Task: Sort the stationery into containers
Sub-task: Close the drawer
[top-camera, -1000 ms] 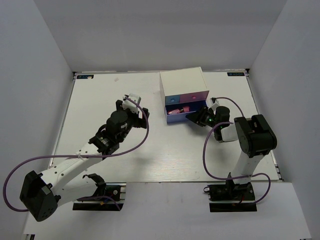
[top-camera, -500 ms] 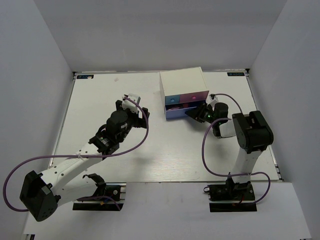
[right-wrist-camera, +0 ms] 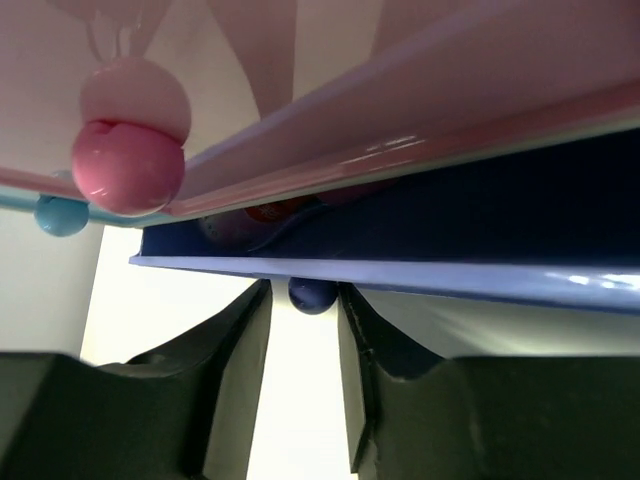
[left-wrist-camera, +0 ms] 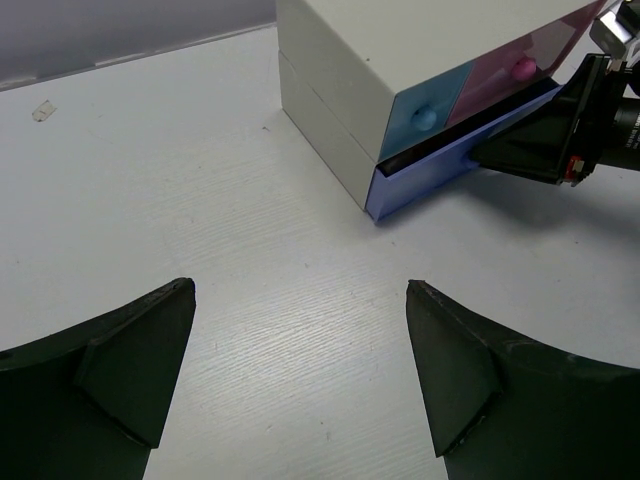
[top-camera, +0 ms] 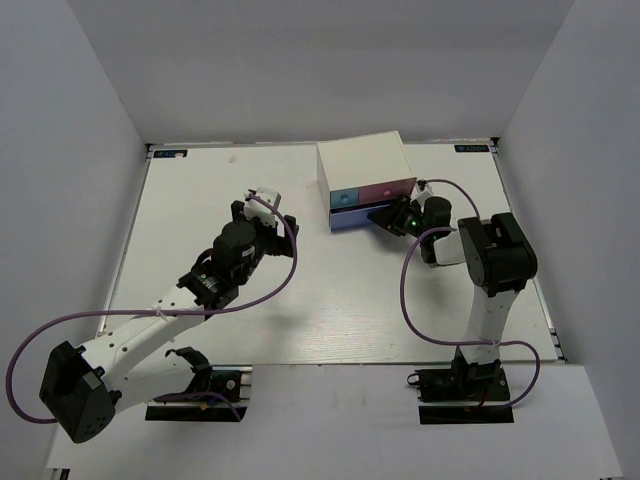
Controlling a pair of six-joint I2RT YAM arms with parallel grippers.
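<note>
**Box may skid before the drawer shuts**

The drawer (left-wrist-camera: pixel 440 178) stands slightly ajar, with stationery (right-wrist-camera: pixel 268 212) showing inside. A harder push could slide the light box (top-camera: pixel 360 165) across the bench (top-camera: pixel 200 200), or a raised item could jam the drawer. Its knob (right-wrist-camera: pixel 312 294) sits between the right jaws, which are narrowly parted; whether they pinch it I cannot tell. The left jaws hang wide apart and empty, left of the box.

— Where's my overhead sitting?
— High up behind the rig, looking down over the whole table (top-camera: pixel 200 300), from far off.
— And the wrist views?
— My left wrist looks from well above the tabletop at the drawer box (left-wrist-camera: pixel 400 50), fairly near. My right wrist is jammed close against its lower drawer (right-wrist-camera: pixel 400 275), at knob level. All three share that box.
</note>
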